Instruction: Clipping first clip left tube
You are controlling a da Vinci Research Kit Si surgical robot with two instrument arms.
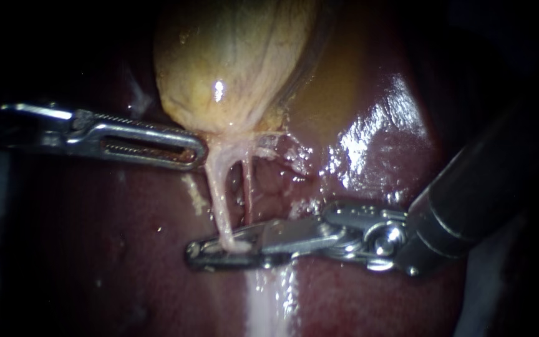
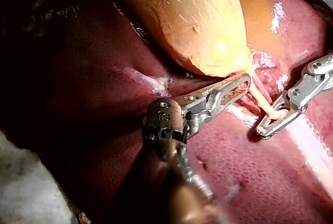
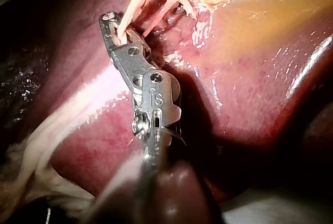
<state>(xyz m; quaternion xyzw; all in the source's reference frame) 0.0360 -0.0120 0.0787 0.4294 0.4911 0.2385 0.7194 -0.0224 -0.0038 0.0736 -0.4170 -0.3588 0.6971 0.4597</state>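
The yellow gallbladder (image 1: 232,62) hangs over the dark red liver (image 1: 375,156). From its neck two tubes run down: the thicker pale left tube (image 1: 218,193) and the thinner reddish right tube (image 1: 247,187). My right instrument (image 1: 210,249) comes in from the right, its long jaws shut on the left tube's lower end. The right wrist view shows that tube entering between the jaws of the right instrument (image 3: 115,25). My left instrument (image 1: 199,151) has slotted jaws that lie together, and its tip rests beside the gallbladder's neck. In the left wrist view, the left instrument (image 2: 242,84) shows the same.
A pale band of tissue (image 1: 269,306) runs down the liver below the right instrument's jaws. Wet, glistening liver surface (image 1: 369,131) lies to the right of the tubes. The dark shaft (image 1: 488,187) of the right instrument crosses the right side of the endoscope view.
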